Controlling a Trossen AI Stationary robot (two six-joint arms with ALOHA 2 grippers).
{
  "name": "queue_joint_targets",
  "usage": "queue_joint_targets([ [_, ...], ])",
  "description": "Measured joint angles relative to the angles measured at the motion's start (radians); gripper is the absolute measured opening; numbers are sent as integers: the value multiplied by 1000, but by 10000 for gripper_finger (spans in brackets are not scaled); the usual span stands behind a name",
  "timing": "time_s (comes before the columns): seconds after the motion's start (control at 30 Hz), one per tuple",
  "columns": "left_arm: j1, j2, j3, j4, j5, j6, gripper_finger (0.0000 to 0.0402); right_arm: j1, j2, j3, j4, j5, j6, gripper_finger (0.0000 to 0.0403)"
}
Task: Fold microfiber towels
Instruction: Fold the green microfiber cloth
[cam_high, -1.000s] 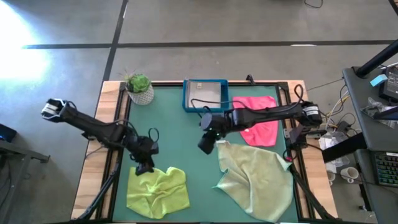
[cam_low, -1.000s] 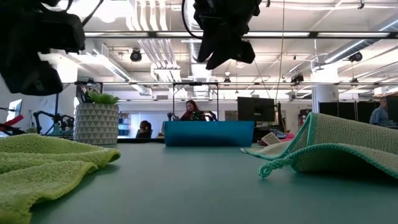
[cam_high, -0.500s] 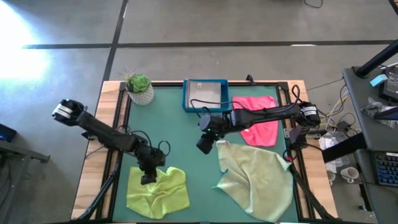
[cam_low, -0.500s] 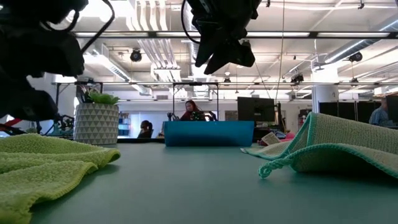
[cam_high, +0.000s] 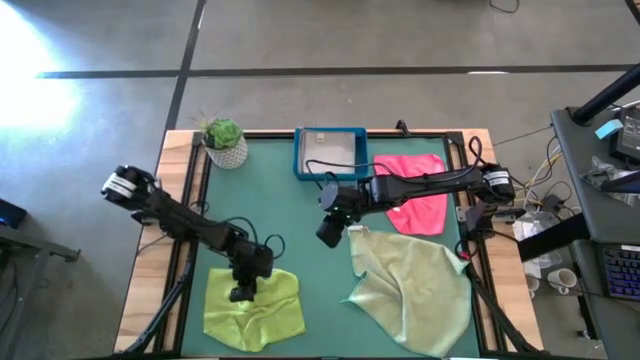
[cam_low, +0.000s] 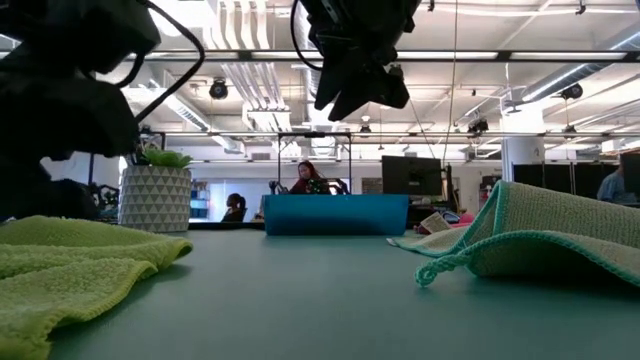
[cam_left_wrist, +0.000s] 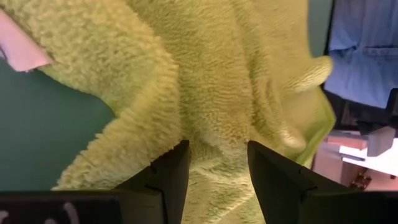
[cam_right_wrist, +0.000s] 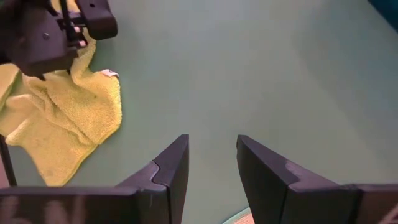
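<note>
Microfiber towels are spread over your green worktop (cam_high: 300, 220): the lime green towel (cam_high: 253, 311) lies crumpled at the front left, the larger pale sage green towel (cam_high: 412, 287) sits rumpled at the front right, and the hot pink towel (cam_high: 420, 196) lies at the back right beside the blue tray (cam_high: 330, 152). No yellow or grey towel shows.

Your left pincer (cam_high: 241, 294) hangs right over the back part of the lime towel. In its wrist view the two fingers (cam_left_wrist: 166, 177) stand apart, released, with a raised ridge of the pile between them and nothing gripped.

Your right pincer (cam_high: 327, 234) waits above the bare middle of the worktop, just beside the sage towel's near corner. It too is released and holds nothing.

You look to be at the start of work on the lime towel, at the reach for a first hold; none of the three is folded yet.

Next, lower the left fingers onto that ridge and close on a single layer near an edge or corner. The cloth is bunched, so you will likely need to spread it flat before any fold
</note>
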Motion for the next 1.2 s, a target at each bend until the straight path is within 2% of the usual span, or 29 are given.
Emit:
queue_joint_targets([
  [0.4,40,61,2,3,-13,57,147,0,0,0,13,-1,15,125],
  [0.57,95,60,3,8,-99,79,147,2,0,0,12,-1,15,125],
  [0.8,203,49,3,5,-174,99,147,4,0,0,12,-2,13,125],
  [1.1,380,41,3,0,-198,138,147,4,0,-1,11,-2,11,125],
  [1.2,442,32,3,-1,-253,150,147,4,0,-1,10,-2,11,125],
])
